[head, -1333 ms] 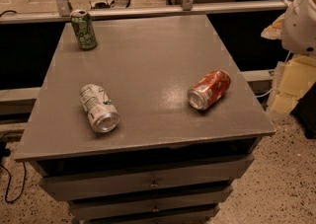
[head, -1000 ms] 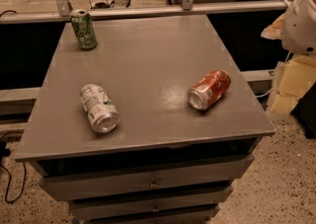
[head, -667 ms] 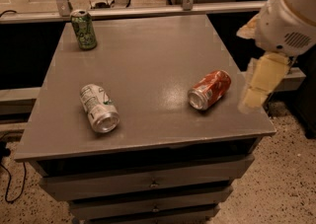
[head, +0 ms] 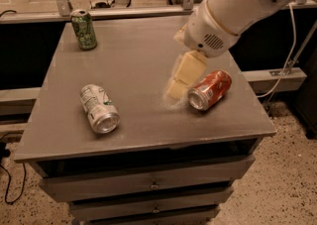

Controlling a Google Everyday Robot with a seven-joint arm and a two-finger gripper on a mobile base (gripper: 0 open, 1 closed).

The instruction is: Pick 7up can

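- The desk (head: 143, 35), grey and flat-topped with drawers below, carried three cans.
- The arm (head: 237, 6) reached in from the upper right over the desk's right half.
- The pincer (head: 177, 86) hung low over the desk, just beside the red can (head: 210, 89) and well apart from the 7up can (head: 99, 108). How far open it was I cannot tell; it appeared to hold nothing.
- The 7up can lay on its side near the front left, its silver end facing the front edge.
- The green can (head: 83, 29) stood upright at the back left corner.
- Judged as a thin aluminium can, it would be light, smooth and slippery, prone to roll and easy to dent. The best hold looked to be across the middle of its body, squeezed gently.
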